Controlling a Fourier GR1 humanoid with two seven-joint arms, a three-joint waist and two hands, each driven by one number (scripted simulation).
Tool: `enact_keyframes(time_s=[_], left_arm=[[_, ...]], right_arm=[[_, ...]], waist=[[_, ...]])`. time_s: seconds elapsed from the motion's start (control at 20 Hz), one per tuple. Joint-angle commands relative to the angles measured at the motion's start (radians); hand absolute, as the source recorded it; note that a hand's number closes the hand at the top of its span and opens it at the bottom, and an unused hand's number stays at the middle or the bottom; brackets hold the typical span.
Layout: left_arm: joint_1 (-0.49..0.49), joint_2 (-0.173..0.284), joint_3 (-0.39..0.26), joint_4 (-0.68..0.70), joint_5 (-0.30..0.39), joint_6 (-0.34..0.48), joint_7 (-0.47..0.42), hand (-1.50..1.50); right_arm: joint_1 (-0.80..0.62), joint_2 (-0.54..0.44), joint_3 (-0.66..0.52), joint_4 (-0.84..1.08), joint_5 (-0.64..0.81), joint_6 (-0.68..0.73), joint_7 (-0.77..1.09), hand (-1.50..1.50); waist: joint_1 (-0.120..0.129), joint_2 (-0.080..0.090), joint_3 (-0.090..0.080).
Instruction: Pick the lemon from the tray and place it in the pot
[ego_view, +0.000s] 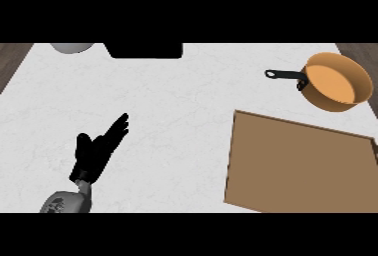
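Overhead, white marble counter (184, 100), brown tray (295, 170), copper pot (336, 82), dark wood edges.

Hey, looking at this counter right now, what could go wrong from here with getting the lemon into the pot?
1. No lemon shows on the brown tray, so there may be nothing to pick.
2. Only the left robot hand is in view, open, at the counter's left, well apart from the tray and the orange pot; a long cross-reach seems likely.
3. The pot sits near the counter's far right corner, its black handle pointing left; a hand coming in could nudge it.
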Motion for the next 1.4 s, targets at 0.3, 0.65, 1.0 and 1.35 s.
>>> enact_keyframes(time_s=[0.3, 0.65, 1.0, 1.35], left_arm=[[-0.012, -0.032, -0.019, -0.016, -0.020, -0.004, 0.010, 0.00], [0.005, 0.008, 0.014, -0.059, -0.001, -0.034, 0.029, 0.00], [-0.032, -0.041, -0.010, -0.006, -0.032, -0.006, 0.018, 0.00], [-0.022, -0.019, -0.014, -0.041, -0.029, -0.031, 0.031, 0.00]], right_arm=[[-0.416, -0.228, 0.073, 0.202, 0.161, 0.200, 0.341, 1.50], [-0.657, -0.282, 0.164, 0.488, 0.194, 0.323, 0.369, 1.50], [-0.849, -0.299, 0.253, 0.860, 0.303, 0.363, 0.280, 1.50], [-0.973, -0.346, 0.346, 1.167, 0.453, 0.459, 0.289, 1.50]], waist=[[0.017, 0.003, 0.001], [0.026, 0.004, 0.002], [0.034, 0.010, 0.002], [0.066, 0.020, 0.003]])
